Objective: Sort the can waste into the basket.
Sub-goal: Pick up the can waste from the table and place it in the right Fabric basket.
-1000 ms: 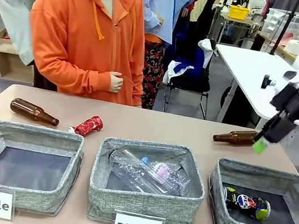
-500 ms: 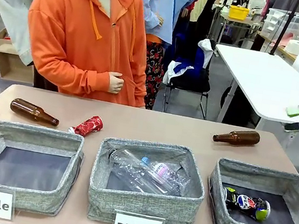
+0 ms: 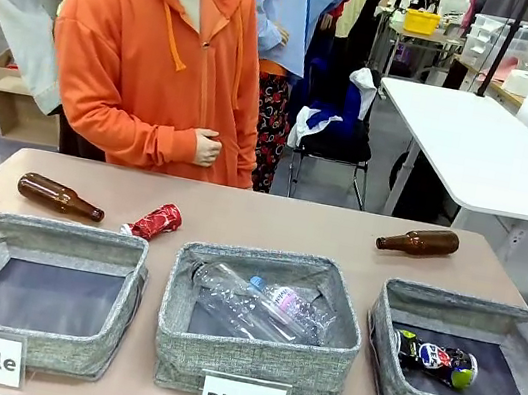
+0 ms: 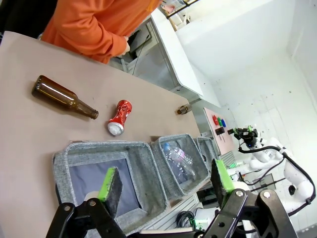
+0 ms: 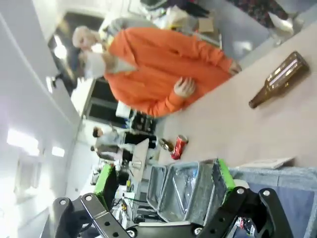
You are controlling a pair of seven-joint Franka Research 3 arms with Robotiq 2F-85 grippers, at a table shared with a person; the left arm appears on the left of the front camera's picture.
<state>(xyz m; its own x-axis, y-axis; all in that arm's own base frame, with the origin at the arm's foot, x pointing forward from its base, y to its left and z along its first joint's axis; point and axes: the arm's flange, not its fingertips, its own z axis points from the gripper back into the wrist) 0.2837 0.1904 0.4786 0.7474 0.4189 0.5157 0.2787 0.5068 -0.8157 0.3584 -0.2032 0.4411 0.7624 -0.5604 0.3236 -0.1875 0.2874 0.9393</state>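
Note:
The shiny red crushed can [image 3: 151, 221] lies on the table behind the "Bottle" bin; it also shows as the red can [image 4: 120, 117] and the red can [image 5: 178, 147] in the wrist views. The dark can with the blue-red-white logo [image 3: 437, 359] lies on the dark floor of the grey "Can" basket [image 3: 387, 320] at the front right. My left gripper [image 4: 166, 181] hangs open and empty above the near-left bins, well short of the red can. My right gripper [image 5: 163, 181] is open and empty too, high beside the basket [image 5: 277, 172].
One brown bottle [image 3: 59, 196] lies at the far left, another brown bottle [image 3: 419, 243] at the far right. The "Plastic" bin [image 3: 253, 368] holds clear bottles [image 3: 261, 304]. The "Bottle" bin [image 3: 45, 234] stands front left. A person in an orange hoodie [image 3: 155, 58] stands at the far edge.
My right gripper has lifted away from above the right brown bottle, moved off to the right and left the front view. Cans, bottles and bins stay put.

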